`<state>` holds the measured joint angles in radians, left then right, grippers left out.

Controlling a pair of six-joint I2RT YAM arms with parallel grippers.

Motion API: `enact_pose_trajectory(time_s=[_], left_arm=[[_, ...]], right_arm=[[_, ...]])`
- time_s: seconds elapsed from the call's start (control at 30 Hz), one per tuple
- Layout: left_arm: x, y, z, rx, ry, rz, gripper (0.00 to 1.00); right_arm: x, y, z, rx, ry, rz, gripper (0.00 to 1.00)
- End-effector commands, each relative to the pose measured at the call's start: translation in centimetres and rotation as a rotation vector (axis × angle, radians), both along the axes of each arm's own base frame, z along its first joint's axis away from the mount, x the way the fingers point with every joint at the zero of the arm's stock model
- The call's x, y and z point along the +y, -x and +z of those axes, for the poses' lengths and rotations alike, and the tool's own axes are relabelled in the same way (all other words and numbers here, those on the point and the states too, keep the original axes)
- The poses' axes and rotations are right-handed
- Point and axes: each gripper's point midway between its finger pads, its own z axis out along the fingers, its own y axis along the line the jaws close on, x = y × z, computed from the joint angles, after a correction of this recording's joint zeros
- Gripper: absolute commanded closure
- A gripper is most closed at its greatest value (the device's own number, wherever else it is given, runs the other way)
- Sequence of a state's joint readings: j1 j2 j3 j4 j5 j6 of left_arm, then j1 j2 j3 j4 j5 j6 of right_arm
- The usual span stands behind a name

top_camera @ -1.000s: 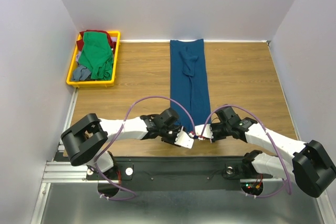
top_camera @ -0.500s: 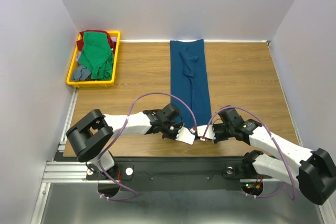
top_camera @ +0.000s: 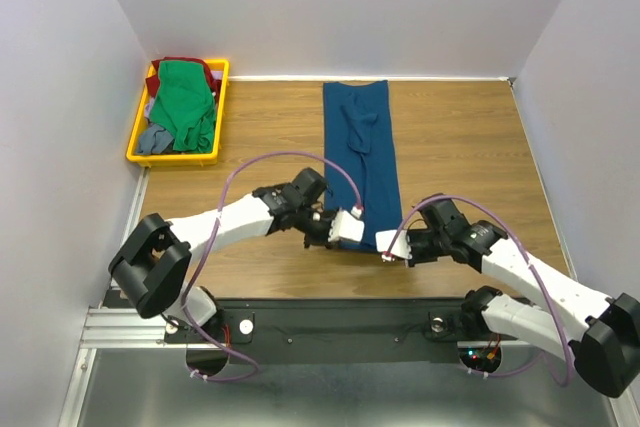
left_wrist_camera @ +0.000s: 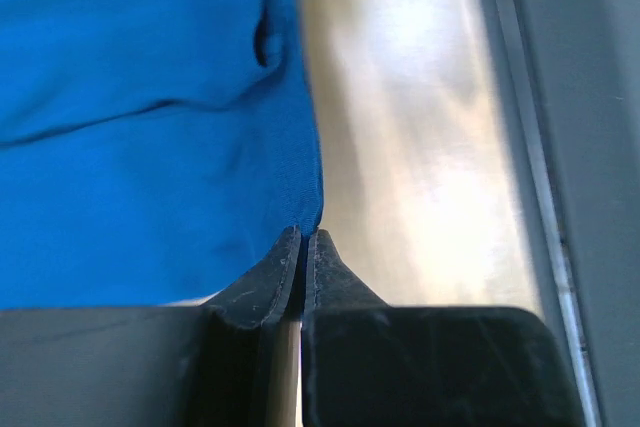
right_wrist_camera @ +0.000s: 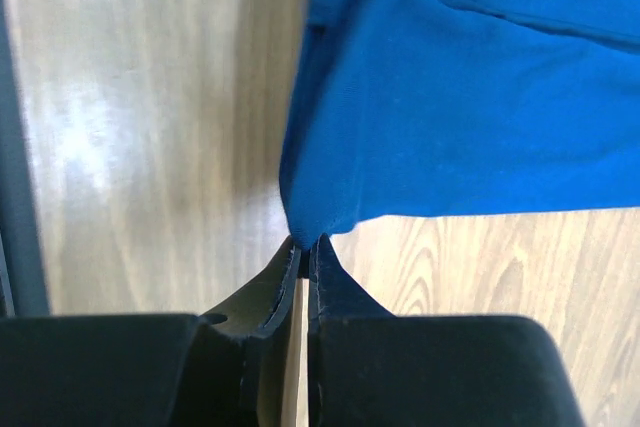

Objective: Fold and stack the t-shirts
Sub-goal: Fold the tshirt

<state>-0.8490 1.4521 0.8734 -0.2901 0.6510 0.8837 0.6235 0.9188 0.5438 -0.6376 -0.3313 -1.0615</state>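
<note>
A dark blue t-shirt (top_camera: 362, 147), folded into a long narrow strip, lies down the middle of the wooden table. My left gripper (top_camera: 352, 230) is shut on its near left corner, which shows in the left wrist view (left_wrist_camera: 150, 147) above the closed tips (left_wrist_camera: 305, 237). My right gripper (top_camera: 392, 252) is shut on the near right corner, seen in the right wrist view (right_wrist_camera: 450, 97) above the closed tips (right_wrist_camera: 308, 242). A green shirt (top_camera: 185, 102), a dark red one (top_camera: 185, 62) and a grey-blue one (top_camera: 155, 137) lie bunched in the tray.
The yellow plastic tray (top_camera: 137, 137) stands at the far left corner against the wall. White walls close in the table on three sides. Bare wood (top_camera: 470, 147) lies on both sides of the blue strip. A metal rail runs along the near edge.
My left gripper has moved away from the near edge, carrying the shirt's near left corner with it. My right gripper has shifted slightly, still on its corner.
</note>
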Motion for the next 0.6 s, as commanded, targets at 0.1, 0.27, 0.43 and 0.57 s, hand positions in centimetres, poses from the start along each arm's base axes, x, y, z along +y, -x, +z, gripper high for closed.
enact_pose_trajectory(time_s=[0.1, 0.27, 0.43, 0.57], left_arm=[[-0.6, -5.3, 2.7, 0.013, 0.052, 0.066, 1.0], [-0.8, -8.2, 2.8, -0.016, 0.056, 0.096, 1.0], [-1.0, -11.1, 2.7, -0.037, 0.065, 0.126, 1.0], [-0.9, -14.1, 3.2, -0.078, 0.079, 0.166, 1.0]], right_arm=[[1.4, -5.2, 2.5, -0.159, -0.012, -0.055, 0.99], [1.1, -9.8, 2.8, -0.148, -0.028, -0.096, 0.99], [0.2, -14.5, 4.0, -0.183, -0.029, -0.097, 0.99], [0.7, -16.2, 3.2, -0.176, -0.017, -0.055, 0.99]])
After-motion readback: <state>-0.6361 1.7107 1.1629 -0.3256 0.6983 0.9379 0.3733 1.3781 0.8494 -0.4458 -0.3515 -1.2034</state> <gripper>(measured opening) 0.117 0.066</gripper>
